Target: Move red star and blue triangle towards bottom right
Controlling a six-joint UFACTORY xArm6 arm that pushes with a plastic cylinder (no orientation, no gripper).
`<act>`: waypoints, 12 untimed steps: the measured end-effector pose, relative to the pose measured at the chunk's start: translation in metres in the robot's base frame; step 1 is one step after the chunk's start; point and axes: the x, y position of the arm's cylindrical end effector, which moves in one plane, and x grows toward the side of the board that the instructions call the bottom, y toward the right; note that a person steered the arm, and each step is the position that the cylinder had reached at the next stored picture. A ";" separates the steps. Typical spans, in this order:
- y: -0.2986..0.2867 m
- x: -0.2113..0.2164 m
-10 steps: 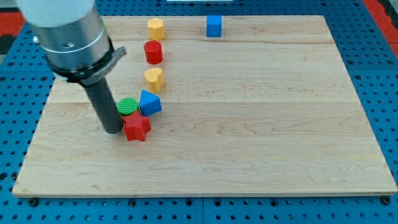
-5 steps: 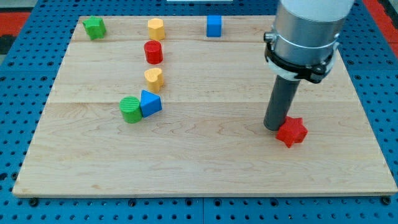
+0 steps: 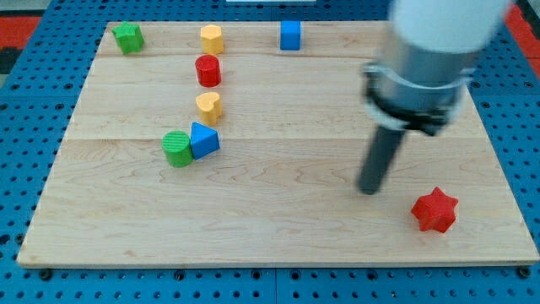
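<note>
The red star [image 3: 435,210] lies near the board's bottom right corner. The blue triangle [image 3: 203,139] sits left of centre, touching a green cylinder [image 3: 177,149] on its left. My tip [image 3: 369,189] rests on the board to the upper left of the red star, a short gap away from it. It is far to the right of the blue triangle. The arm above it is blurred.
A yellow heart-like block [image 3: 208,105], a red cylinder [image 3: 207,70] and a yellow block [image 3: 211,38] line up above the triangle. A green block [image 3: 128,36] is at the top left and a blue cube [image 3: 290,35] at the top edge. The wooden board [image 3: 278,236] lies on a blue pegboard.
The red star went from beside the green cylinder across the board to the bottom right. My tip went with it and now stands apart from it, to its upper left.
</note>
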 end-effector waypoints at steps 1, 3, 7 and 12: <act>-0.112 0.019; -0.265 -0.031; -0.183 -0.076; -0.004 -0.011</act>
